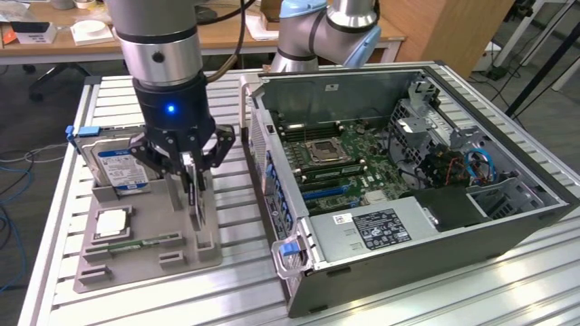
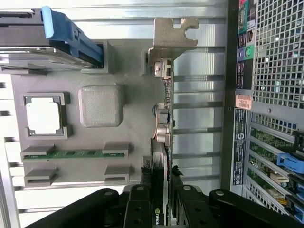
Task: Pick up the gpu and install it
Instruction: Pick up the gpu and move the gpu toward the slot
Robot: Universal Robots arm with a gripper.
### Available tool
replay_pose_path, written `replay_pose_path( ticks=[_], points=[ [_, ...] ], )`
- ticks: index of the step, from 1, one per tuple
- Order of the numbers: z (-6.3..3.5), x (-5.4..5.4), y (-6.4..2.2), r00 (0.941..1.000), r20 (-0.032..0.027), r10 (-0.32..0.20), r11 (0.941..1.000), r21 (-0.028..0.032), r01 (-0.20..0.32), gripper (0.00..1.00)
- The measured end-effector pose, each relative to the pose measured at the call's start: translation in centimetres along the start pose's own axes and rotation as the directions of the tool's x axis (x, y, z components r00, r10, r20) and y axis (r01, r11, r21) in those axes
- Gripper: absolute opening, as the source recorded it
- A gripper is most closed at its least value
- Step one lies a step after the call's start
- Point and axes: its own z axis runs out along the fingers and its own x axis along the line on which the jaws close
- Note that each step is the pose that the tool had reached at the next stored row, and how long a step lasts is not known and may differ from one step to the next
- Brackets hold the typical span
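In the exterior view, the gpu (image 1: 194, 197) is seen standing on edge at the grey tray (image 1: 136, 261), along the tray's side on the exterior view's right. It is pinched between the fingers of the gripper (image 1: 192, 166), which is pointed straight down. The open computer case (image 1: 408, 224) is set just beside the tray, on the exterior view's right. A hard drive (image 1: 118, 166) is held upright at the tray's far end. In the wrist view, the card's silvery bracket (image 2: 173, 33) is shown at the end away from the fingers. A processor (image 2: 43, 114) is laid flat and a memory stick (image 2: 71, 154) stands on its long edge in the tray.
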Motion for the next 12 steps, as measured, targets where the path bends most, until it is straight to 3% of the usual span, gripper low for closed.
replay_pose_path(
  ticks=[12],
  points=[
    [-0.88,-0.04,-0.09,1.0,0.0006,0.0,1.0,0.0092,0.0,0.26]
  ],
)
